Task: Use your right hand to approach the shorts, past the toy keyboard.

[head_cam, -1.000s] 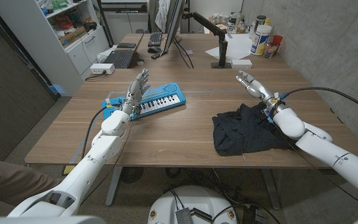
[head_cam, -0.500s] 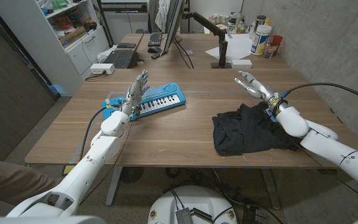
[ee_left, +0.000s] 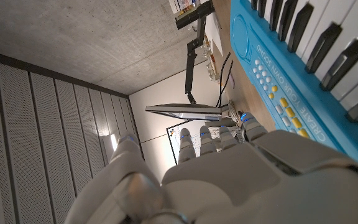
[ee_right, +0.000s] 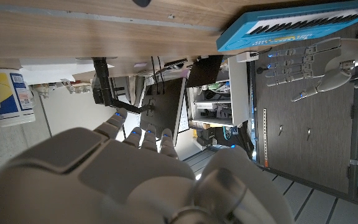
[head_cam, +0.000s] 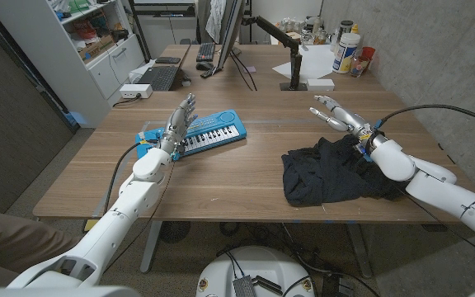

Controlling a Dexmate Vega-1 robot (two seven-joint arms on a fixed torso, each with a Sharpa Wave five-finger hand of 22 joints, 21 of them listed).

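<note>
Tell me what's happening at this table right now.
A two-armed robot is at a wooden table. Its right hand hovers open just beyond a crumpled pair of dark shorts, holding nothing. Its left hand is raised, fingers apart, beside a blue toy keyboard, not gripping it. Neither the shorts nor the keyboard is being held.

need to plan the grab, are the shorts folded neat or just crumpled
Crumpled. The dark shorts lie in a loose, wrinkled heap on the wooden table, with uneven edges and no clean fold lines.
</note>
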